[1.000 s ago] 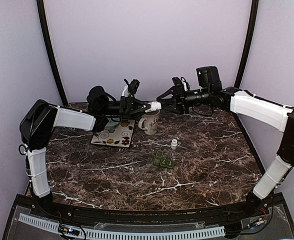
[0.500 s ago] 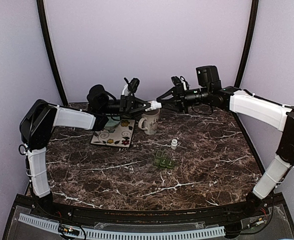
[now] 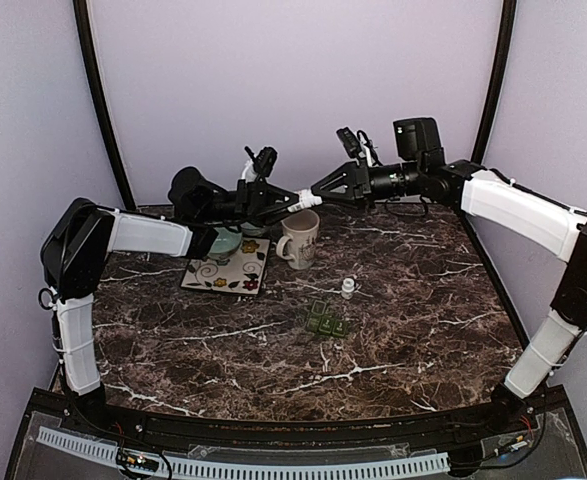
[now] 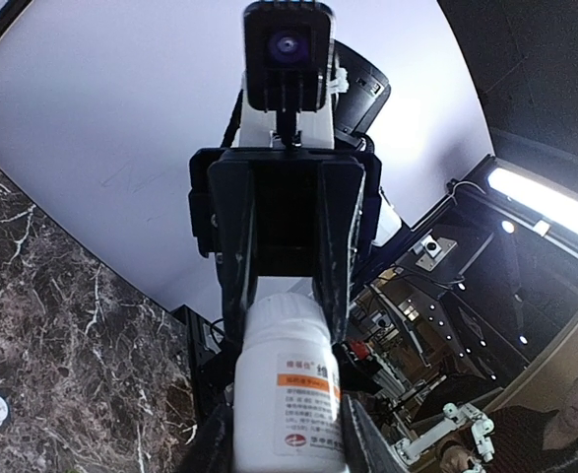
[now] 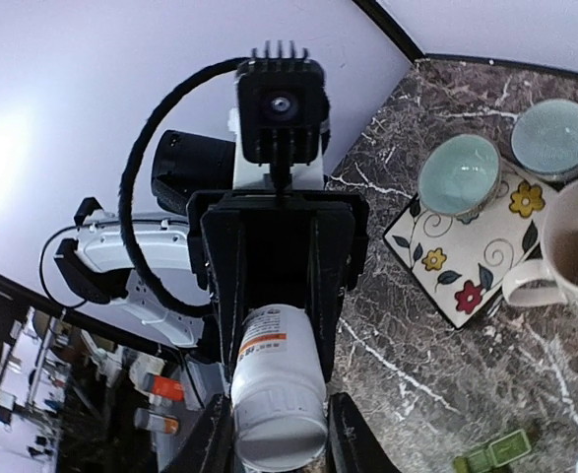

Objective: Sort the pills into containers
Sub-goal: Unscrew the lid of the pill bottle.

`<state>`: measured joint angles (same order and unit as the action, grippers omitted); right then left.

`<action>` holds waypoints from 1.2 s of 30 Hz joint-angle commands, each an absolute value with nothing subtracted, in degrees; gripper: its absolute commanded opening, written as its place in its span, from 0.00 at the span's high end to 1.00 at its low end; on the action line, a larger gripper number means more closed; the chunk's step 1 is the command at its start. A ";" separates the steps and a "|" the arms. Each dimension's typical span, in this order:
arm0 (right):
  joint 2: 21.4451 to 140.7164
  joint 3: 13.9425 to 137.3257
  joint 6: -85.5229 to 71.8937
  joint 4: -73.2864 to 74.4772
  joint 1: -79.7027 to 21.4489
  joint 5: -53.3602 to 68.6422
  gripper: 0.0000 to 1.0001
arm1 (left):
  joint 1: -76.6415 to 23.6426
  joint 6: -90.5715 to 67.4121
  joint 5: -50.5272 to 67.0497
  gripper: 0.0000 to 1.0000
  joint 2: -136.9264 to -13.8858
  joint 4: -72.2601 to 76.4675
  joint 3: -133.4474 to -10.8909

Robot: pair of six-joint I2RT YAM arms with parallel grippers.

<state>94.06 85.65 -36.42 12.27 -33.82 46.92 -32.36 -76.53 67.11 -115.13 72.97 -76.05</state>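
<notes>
A: How many bottles are up there?
B: One white plastic pill bottle [image 4: 289,389], in the air above the dark marble desk's [image 3: 423,300] far edge. The left pincer [image 4: 284,439] pinches its body, the right pincer [image 5: 277,434] its cap. Two teal bowls [image 5: 458,174] and one cream mug [image 5: 569,246] are below.

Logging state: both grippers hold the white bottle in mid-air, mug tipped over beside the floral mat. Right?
No: the mug stands upright, per the right wrist view. Left gripper and right gripper do hold the white bottle in mid-air, mug beside the floral mat.
</notes>
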 commanded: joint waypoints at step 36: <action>87.46 79.33 -2.07 10.83 -37.02 30.53 1.00 | -32.88 -90.70 64.89 1.00 -113.64 89.74 -72.04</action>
